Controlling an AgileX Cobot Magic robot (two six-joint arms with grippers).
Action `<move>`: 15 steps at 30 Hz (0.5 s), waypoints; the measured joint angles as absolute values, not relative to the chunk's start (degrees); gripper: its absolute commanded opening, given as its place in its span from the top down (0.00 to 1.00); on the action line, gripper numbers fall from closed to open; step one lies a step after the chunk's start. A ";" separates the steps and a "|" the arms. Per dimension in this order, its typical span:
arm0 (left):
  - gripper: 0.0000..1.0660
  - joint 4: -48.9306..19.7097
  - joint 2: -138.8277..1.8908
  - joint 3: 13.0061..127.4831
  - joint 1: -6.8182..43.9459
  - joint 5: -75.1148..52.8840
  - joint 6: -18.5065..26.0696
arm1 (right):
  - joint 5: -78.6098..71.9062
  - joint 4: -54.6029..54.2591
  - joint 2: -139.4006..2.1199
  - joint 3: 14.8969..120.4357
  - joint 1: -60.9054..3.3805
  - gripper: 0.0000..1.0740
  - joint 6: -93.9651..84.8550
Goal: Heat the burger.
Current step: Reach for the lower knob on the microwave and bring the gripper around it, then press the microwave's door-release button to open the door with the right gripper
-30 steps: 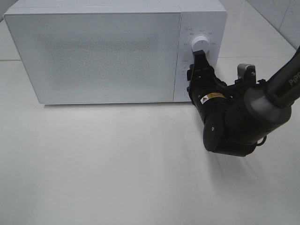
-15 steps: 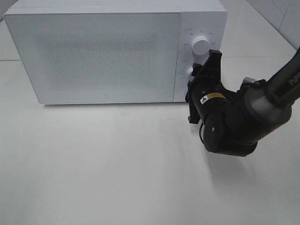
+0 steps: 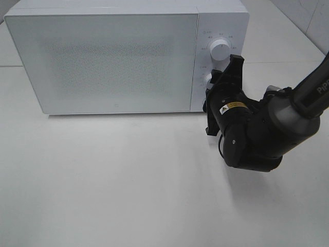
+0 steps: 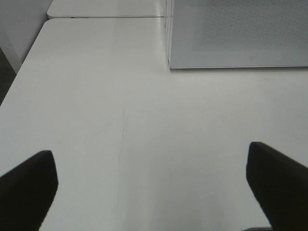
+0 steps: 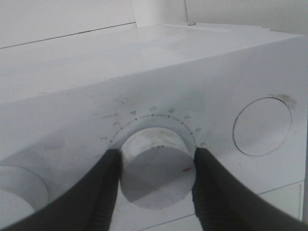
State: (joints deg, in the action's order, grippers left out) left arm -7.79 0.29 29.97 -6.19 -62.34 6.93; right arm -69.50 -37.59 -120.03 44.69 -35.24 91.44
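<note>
From the high camera, the microwave (image 3: 118, 56) sits at the far side of the counter (image 3: 128, 195) with its door closed. You cannot see the burger anywhere, so it is only a guess that it is behind that door. If it isn't, you will be running an empty oven. The right fingers (image 3: 235, 64) reach to the lower dial (image 3: 207, 80) on the right-hand panel, below the upper dial (image 3: 219, 50). Any forward push from that heavy wrist could shove the whole oven back.

In the left wrist view, the left fingers (image 4: 29, 185) are spread wide and hold nothing. They hang over bare counter near the microwave's left corner, clear of the work.

In the right wrist view, the right fingers are clamped on either side of the lower dial, which is smooth and round. Twist too fast and the pads may skid, leaving the timer unset. Twist too far along the numbered scale (image 5: 144, 113) and the burger overheats.
</note>
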 measured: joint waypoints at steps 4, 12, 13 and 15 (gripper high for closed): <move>0.06 -7.79 0.29 29.97 -6.19 -62.34 6.93 | -69.50 -37.87 -120.03 44.69 -35.24 0.72 91.44; 0.06 -7.79 0.29 29.97 -6.19 -62.34 6.93 | -69.39 -34.15 -120.03 46.01 -36.78 0.27 90.99; 0.06 -7.79 0.29 29.97 -6.19 -62.34 6.93 | -69.44 -33.58 -120.03 46.01 -36.90 0.26 90.53; 0.06 -7.79 0.29 29.97 -6.19 -62.34 6.93 | -69.33 -33.40 -120.03 46.01 -36.90 0.26 89.67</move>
